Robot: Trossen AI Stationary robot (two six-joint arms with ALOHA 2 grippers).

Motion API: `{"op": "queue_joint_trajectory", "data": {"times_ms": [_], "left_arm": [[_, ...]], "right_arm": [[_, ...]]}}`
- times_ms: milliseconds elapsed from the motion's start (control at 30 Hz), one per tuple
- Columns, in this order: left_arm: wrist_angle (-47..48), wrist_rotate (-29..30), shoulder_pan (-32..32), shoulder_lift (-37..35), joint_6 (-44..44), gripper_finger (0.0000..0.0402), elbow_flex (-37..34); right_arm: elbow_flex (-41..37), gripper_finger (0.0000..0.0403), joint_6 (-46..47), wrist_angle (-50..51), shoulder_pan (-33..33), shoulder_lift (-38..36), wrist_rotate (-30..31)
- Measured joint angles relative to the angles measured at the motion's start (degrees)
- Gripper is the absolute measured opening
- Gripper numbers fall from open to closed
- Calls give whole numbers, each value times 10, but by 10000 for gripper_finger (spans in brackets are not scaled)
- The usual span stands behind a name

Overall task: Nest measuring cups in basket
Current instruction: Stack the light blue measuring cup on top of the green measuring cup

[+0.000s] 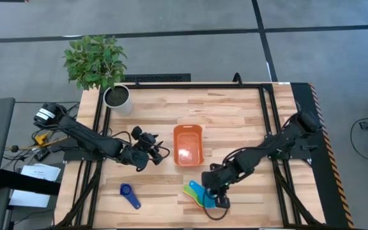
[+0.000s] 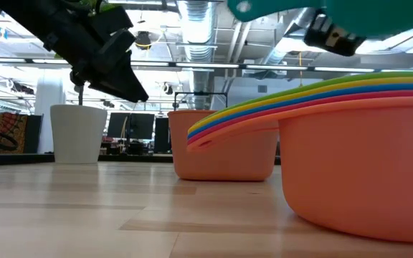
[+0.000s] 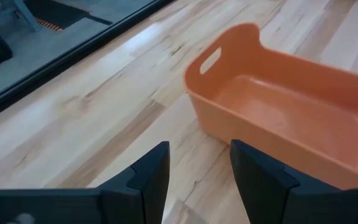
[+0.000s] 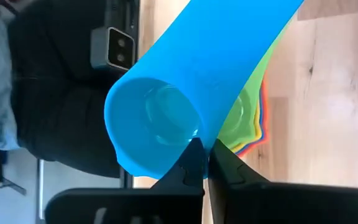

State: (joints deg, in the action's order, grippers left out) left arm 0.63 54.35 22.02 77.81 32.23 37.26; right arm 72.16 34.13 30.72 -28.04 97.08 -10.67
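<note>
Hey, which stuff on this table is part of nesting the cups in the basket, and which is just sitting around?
Part of the job:
- orange basket
- stack of nested cups
- light blue cup, held in the right tool
- dark blue cup, lying alone
- left tool, open beside the basket

Just lying about:
- white plant pot

An orange basket [image 1: 188,144] sits mid-table [image 1: 235,112], with a white plant pot [image 1: 117,98] at the far left corner. The left gripper [image 1: 157,153] hangs just beside the basket. The right gripper [image 1: 213,189] is over a stack of cups [image 1: 197,191]; a lone blue cup [image 1: 130,195] lies well apart
</note>
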Motion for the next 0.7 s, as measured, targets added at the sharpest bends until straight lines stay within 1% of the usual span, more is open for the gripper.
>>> {"op": "queue_joint_trajectory", "data": {"times_ms": [367,567,700], "left_arm": [[-20,-1,-2,11,-10,160,0],[-16,-4,-2,11,-11,160,0],[-15,-6,-2,11,-11,160,0]], "right_arm": [[136,15,-120,167,13,114,1],[181,14,-170,193,20,149,-1],[187,23,-184,192,23,149,-34]]}}
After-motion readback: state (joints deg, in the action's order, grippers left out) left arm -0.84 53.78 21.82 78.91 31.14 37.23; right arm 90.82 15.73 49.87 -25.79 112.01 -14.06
